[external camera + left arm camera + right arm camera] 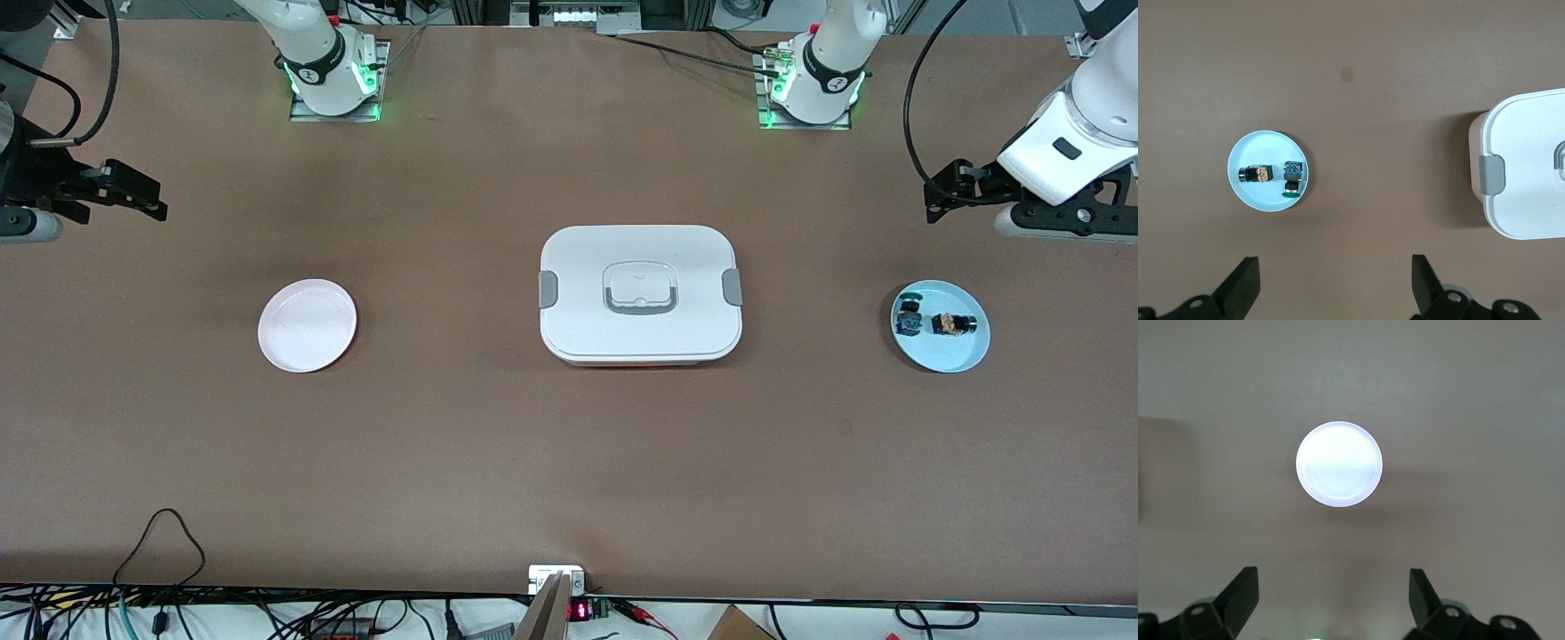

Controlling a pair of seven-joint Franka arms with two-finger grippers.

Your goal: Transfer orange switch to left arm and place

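The orange switch point(949, 324) lies on its side on a light blue plate point(965, 356) toward the left arm's end of the table. It also shows in the left wrist view point(1257, 175), on the same plate point(1251, 150). The white box point(640, 293) stands closed at the table's middle, and its end shows in the left wrist view point(1525, 173). My left gripper point(930, 201) hangs open and empty over bare table, apart from the blue plate; its tips show in its wrist view point(1335, 263). My right gripper point(163, 203) hangs open and empty at the right arm's end point(1333, 573).
A blue switch with a dark teal cap point(909, 318) lies beside the orange one on the blue plate point(1293, 177). An empty pink plate point(307, 324) sits toward the right arm's end point(1339, 463). Cables and a small device point(558, 578) line the table's front edge.
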